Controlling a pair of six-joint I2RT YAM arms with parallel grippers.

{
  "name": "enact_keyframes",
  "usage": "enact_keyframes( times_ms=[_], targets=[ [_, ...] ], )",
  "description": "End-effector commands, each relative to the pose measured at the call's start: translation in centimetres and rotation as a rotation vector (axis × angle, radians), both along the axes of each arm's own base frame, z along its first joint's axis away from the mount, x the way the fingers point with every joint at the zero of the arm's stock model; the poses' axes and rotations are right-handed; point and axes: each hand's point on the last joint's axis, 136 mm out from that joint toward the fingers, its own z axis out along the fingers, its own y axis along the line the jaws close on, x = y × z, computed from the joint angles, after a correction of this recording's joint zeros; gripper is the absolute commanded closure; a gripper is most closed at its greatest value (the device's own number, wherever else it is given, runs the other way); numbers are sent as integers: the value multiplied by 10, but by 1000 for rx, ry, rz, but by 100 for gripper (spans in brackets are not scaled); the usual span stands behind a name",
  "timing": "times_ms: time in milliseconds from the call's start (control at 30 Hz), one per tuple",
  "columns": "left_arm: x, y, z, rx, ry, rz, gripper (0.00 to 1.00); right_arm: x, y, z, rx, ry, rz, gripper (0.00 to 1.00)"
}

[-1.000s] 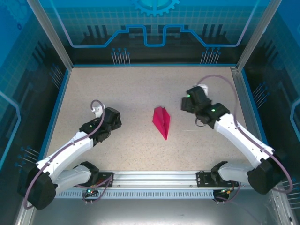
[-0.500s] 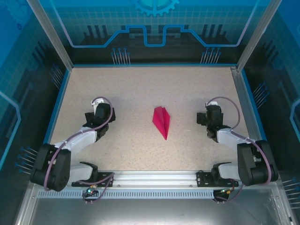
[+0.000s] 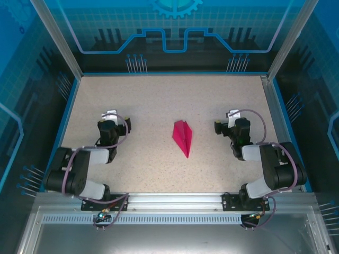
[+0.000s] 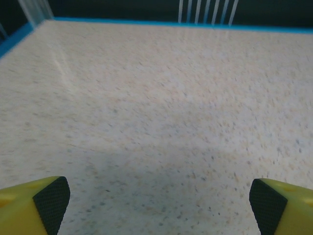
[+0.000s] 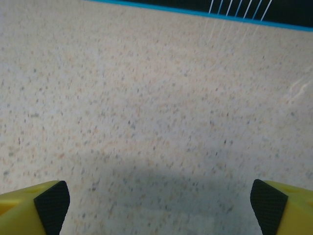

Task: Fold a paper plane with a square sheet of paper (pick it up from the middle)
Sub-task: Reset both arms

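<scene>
The paper plane [image 3: 183, 137] lies between the left gripper [image 4: 159, 200] and right gripper [image 5: 159, 200].

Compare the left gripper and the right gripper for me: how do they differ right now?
The left gripper sits left of the paper plane, the right gripper on its right. The right gripper is nearer the plane than the left gripper. Both are open, holding nothing, above the table.

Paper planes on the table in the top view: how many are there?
1. The paper plane lies flat at the middle of the table, between the left arm and the right arm, slim tip toward the near edge. Another could only hide under the arms.
</scene>
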Motion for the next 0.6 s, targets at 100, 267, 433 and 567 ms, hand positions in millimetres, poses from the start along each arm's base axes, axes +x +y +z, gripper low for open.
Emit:
enact_keyframes(
  times_ms=[100, 267, 433, 567],
  targets=[
    [15, 1, 10, -65, -43, -51, 2, 9, -4, 13, 11, -42, -15, 1],
    [15, 0, 10, -59, -42, -50, 1, 9, -4, 14, 12, -45, -16, 1],
    [16, -1, 11, -61, -41, -55, 2, 9, -4, 13, 14, -40, -13, 1],
    [16, -1, 11, -61, -41, -56, 2, 9, -4, 14, 13, -42, -8, 1]
  ],
)
